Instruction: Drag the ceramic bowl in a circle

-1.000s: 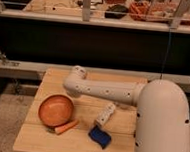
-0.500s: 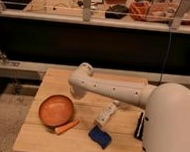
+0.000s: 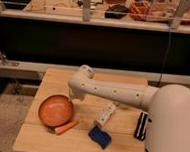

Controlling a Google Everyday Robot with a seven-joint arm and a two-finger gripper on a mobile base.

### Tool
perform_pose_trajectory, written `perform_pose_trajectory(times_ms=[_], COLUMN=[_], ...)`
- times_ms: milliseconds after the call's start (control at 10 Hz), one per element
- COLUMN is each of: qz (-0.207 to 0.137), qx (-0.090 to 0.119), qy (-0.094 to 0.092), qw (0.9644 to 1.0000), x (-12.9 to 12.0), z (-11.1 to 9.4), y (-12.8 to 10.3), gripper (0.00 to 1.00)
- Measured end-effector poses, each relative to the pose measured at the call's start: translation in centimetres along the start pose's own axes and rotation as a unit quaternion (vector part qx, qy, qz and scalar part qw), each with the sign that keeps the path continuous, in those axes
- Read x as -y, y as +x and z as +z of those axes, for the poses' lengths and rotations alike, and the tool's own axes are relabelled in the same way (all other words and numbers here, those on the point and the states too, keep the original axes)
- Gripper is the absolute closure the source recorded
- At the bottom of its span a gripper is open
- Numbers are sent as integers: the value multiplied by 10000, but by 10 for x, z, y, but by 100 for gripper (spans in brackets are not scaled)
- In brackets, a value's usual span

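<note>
The ceramic bowl is round, shallow and orange-brown. It sits on the left part of the wooden table. My white arm reaches from the right across the table and bends down at its end. The gripper hangs just above the bowl's upper right rim. I cannot tell whether it touches the rim.
An orange carrot-like stick lies against the bowl's lower right edge. A blue sponge, a white bottle-like object and a black object lie to the right. A dark counter and a rail stand behind the table.
The arm's bend has shifted slightly to the right and my body has drawn back, uncovering the black object. The bowl has barely moved.
</note>
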State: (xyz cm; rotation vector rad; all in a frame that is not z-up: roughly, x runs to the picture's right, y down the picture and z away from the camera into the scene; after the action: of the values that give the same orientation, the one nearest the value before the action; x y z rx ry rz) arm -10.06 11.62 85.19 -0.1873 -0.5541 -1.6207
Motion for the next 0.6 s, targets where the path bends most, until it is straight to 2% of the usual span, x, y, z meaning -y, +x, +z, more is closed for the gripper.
perform_pose_trajectory(times_ms=[400,500,600], qz=[-38,-102,-111], qx=[119,206,249], qy=[-23,-58,-120], qw=[9999,9997,9996], x=[2,7,6], z=[14,28,35], y=[-8,-11,-11], gripper=[20,21,27])
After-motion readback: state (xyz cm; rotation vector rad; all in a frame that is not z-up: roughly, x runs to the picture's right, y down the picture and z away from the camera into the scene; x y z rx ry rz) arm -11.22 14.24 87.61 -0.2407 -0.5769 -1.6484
